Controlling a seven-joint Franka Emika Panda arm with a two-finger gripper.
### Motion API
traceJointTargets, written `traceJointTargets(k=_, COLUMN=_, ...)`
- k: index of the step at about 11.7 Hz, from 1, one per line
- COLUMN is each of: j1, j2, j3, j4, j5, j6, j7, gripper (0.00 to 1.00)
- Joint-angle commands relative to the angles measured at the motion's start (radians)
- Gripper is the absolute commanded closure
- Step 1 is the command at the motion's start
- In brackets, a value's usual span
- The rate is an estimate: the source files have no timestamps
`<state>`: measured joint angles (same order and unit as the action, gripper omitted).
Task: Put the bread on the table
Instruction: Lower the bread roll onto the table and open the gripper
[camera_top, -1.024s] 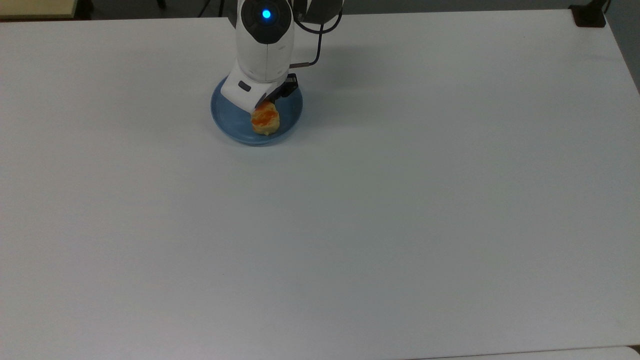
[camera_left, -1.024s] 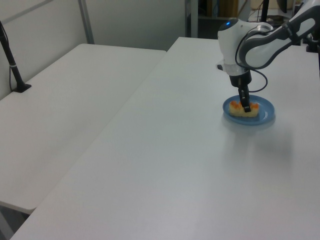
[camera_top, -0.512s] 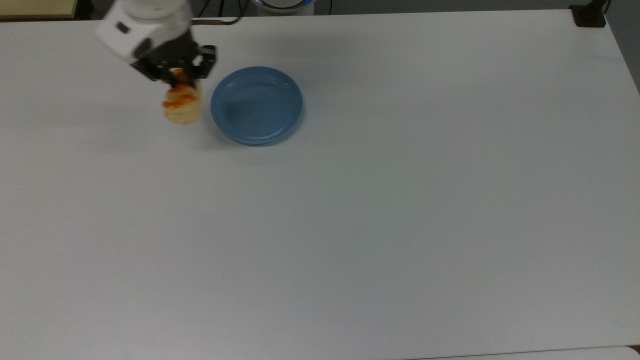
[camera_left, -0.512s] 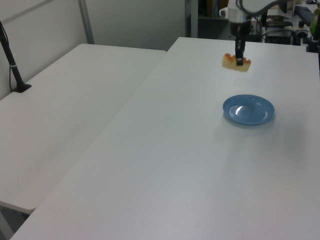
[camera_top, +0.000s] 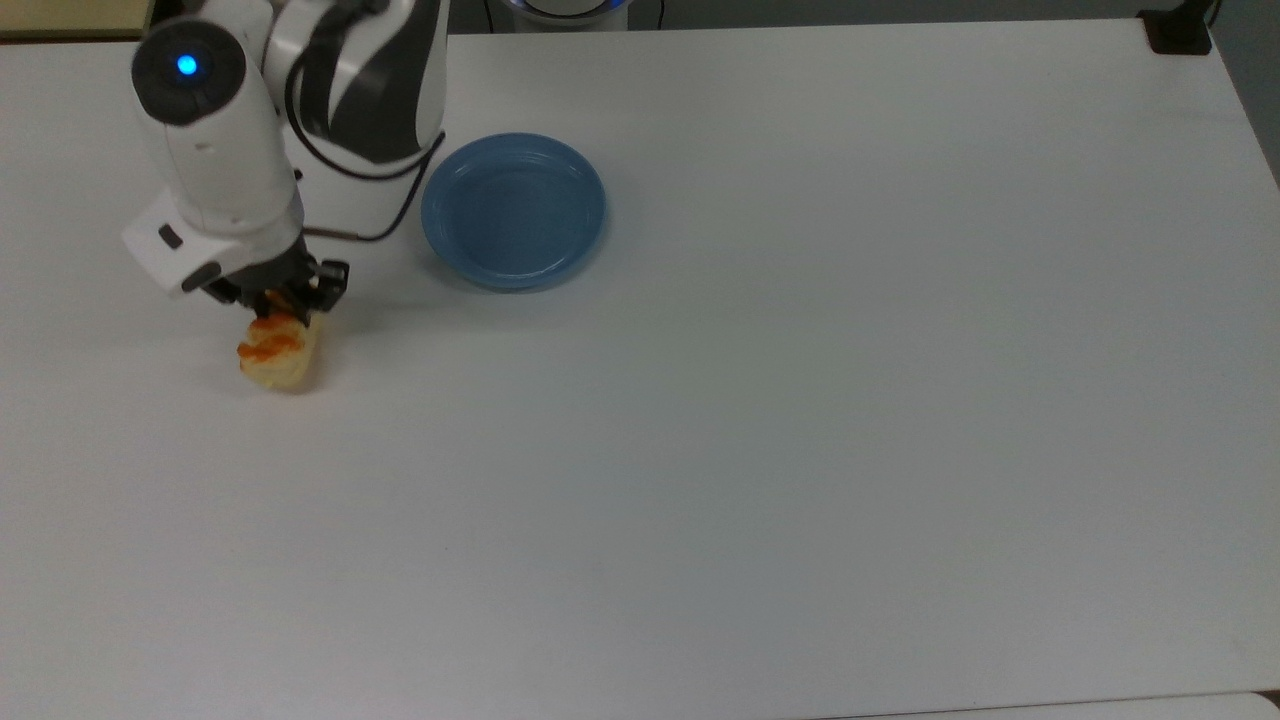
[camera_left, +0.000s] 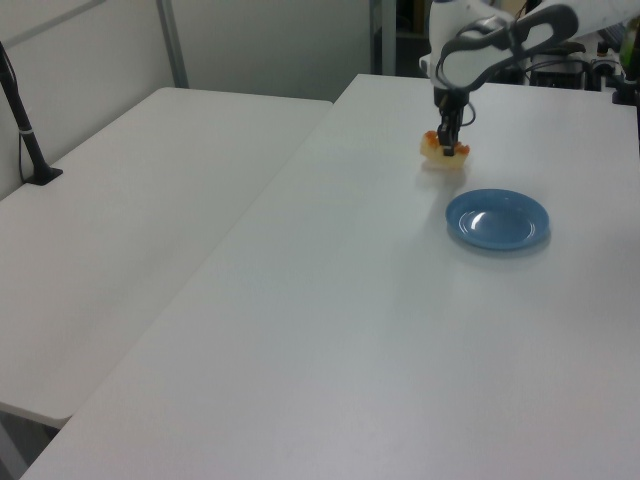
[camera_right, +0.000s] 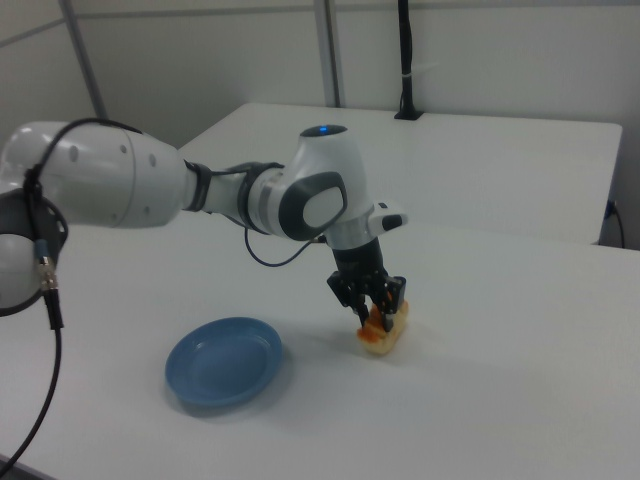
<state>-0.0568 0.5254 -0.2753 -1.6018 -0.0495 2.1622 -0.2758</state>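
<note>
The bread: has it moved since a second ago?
Yes. The bread has left the blue plate and now sits toward the top view's lower left of it, gripper still on it.

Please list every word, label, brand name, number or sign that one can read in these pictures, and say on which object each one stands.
None: no readable text stands on anything here. The bread, the blue plate, the table and the arm above the tool bear no words or numbers. The arm carries a blue light, which is no sign.

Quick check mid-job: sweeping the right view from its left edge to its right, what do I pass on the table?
Blue plate → bread, with the gripper directly above it, jaws shut on it.
</note>
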Motion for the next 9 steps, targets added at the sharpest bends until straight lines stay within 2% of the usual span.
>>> traceJointTargets(k=1, j1=-0.003, j2=0.001, j3=-0.004, j4=0.036, j5=0.017, j6=0.018, j7=0.076, gripper=0.00)
traceJointTargets(k=3, j1=0.006, j2=-0.103, j3=0.007, j4=0.030, j5=0.014, j6=-0.048, j7=0.205, gripper=0.00)
traceJointTargets(k=6, j1=0.072, j2=-0.350, j3=0.039, j4=-0.039, j5=0.005, j6=-0.308, j7=0.230, gripper=0.00)
traceJointTargets(k=9, j1=0.068, j2=-0.504, j3=0.148, j4=-0.070, j5=0.010, j6=-0.529, j7=0.233, gripper=0.00)
